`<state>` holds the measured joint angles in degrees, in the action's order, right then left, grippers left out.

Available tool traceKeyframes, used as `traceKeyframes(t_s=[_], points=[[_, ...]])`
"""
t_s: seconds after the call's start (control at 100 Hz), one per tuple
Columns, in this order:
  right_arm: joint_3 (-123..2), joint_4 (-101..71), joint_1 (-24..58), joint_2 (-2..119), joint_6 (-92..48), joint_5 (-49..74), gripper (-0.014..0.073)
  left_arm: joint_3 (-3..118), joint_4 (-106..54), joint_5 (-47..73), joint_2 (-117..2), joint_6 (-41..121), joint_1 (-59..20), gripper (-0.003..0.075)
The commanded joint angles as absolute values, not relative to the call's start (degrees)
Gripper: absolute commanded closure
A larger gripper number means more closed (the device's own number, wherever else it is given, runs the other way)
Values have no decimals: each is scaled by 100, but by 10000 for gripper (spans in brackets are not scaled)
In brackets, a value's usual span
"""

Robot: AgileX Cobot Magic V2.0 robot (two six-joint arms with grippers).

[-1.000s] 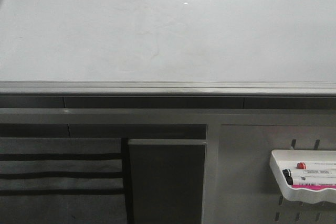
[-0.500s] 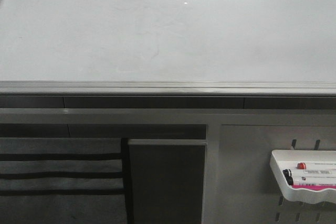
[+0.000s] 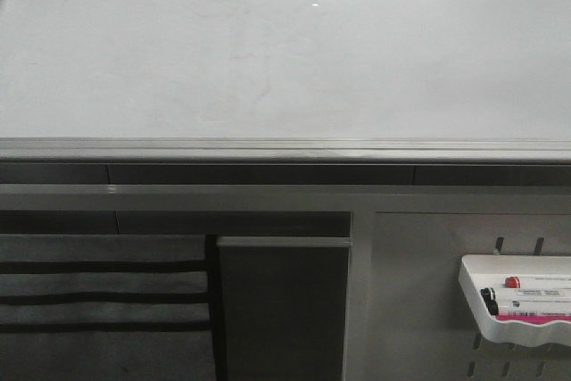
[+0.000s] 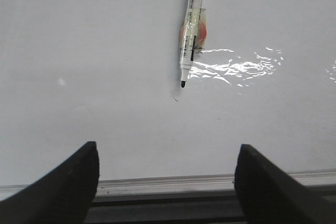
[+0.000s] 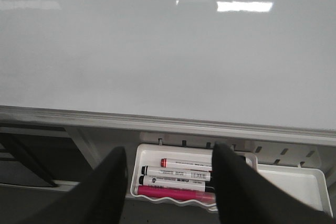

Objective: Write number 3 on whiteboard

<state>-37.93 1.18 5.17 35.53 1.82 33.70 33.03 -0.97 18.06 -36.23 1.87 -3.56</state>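
White and glossy, the whiteboard (image 3: 178,60) was left bare; no number 3 was seen on it. A marker (image 4: 190,30) was taped to its surface, tip downward, presumably kept ready for drawing. The left gripper (image 4: 165,182) was held wide open and empty before it. The right gripper (image 5: 170,187) was spread, empty, above the marker tray (image 5: 283,179), likely for a pick.

Bright glare atop whiteboard (image 3: 178,60), dim below, imgs soft

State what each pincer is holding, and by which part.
Nothing: the left pincer and right pincer both stand open and empty. The black marker hangs taped to the whiteboard.
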Motion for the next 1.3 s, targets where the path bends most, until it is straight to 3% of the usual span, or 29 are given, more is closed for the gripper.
traceKeyframes(t_s=[0.0, 0.52, 1.1, 1.29], points=[[-3985, 128, 526, 3592, 114, 2811, 241, 3707, -81, 1305, -4065, 198, -398, 205], [-3985, 128, 526, 3592, 114, 2698, 241, 5622, -110, 1910, -6946, 629, -424, 230], [-3985, 128, 526, 3633, 114, 2758, 241, 6575, -85, 1552, -8115, 802, -663, 232], [-3985, 128, 526, 3633, 114, 2748, 241, 6575, -85, 1448, -8233, 802, -663, 367]])
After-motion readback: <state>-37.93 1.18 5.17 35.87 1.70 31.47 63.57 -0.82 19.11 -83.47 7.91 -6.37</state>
